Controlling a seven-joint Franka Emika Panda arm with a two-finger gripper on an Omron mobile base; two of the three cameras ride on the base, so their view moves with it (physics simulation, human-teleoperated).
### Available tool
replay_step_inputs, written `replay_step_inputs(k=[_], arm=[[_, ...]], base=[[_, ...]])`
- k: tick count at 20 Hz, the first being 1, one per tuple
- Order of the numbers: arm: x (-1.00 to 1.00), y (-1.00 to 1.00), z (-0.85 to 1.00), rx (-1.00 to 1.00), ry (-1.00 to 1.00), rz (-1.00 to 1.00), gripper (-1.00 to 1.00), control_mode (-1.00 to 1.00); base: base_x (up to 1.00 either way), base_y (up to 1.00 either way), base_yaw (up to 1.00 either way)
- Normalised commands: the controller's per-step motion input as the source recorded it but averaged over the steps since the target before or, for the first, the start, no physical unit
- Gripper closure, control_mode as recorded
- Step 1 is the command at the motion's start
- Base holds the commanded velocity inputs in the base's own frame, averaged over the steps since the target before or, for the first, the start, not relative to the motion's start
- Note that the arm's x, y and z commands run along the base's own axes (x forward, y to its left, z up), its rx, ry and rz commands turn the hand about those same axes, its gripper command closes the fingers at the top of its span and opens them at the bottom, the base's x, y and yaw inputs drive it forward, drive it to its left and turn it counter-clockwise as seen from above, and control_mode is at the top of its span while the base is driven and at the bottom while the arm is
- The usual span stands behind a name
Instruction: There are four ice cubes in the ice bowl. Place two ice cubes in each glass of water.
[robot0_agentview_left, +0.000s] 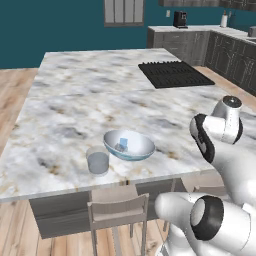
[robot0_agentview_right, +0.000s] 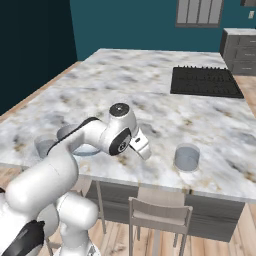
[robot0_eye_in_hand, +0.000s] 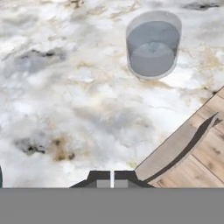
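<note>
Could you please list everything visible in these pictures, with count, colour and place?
glasses of water: two, clear with bluish water; one beside the bowl near the counter's front edge, one apart, further along the same edge
bowl: one, pale blue-grey glass, on the counter next to the first glass
ice cubes: pale blue, inside the bowl; count too small to tell
counter: one, white-grey marble island
cooktop: one, black, set in the far side of the counter
chairs: pale wood, tucked under the front edge
coffee machine: one, black, on the back cabinets
arm: one, white with dark joints; gripper jaws shut, holding nothing, over the counter edge
</note>
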Motion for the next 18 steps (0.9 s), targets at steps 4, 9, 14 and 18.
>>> replay_step_inputs(k=[4,9,14,18], arm=[[0.3,0.97,0.26,-0.03,0.01,0.18,-1.0,-1.0],[0.43,0.93,0.41,-0.04,0.11,0.27,-1.0,-1.0],[0.48,0.97,0.28,-0.06,0.12,0.24,-1.0,-1.0],[0.49,0.96,0.01,-0.06,0.21,0.22,-1.0,-1.0]], base=[[0.0,0.0,0.0],[0.0,0.0,0.0],[0.0,0.0,0.0],[0.0,0.0,0.0]])
